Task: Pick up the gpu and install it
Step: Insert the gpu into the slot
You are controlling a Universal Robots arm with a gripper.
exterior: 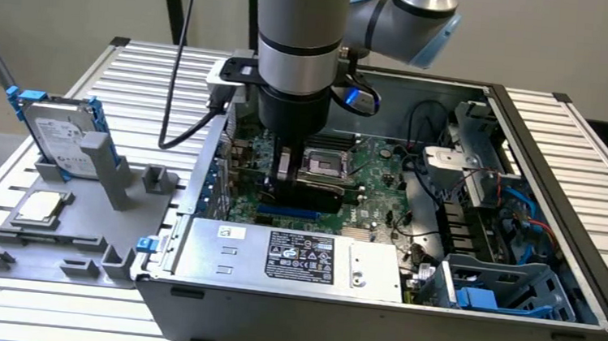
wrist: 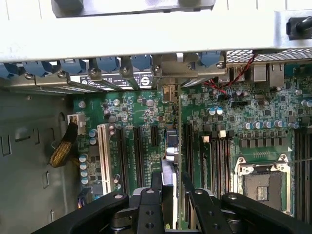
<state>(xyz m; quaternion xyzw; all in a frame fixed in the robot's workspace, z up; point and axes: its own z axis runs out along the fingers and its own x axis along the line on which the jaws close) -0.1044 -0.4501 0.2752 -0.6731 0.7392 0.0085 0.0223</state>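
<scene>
Black tool [wrist: 171, 187] clamping thin flat gpu [wrist: 169, 153], green slotted motherboard [wrist: 141, 122]

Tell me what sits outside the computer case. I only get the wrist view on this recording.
Observer: A grey holder stands beside the case, on the exterior view's left. A hard drive with a blue frame stands upright in it.
Operator: Anything else on that holder?
Observer: A small square processor chip lies flat on it, nearer the camera than the drive.
Operator: Here the gpu sits edge-on in the gripper. How does the arm stand?
Observer: The arm comes straight down into the open case, just to the exterior view's left of the processor socket.
</scene>
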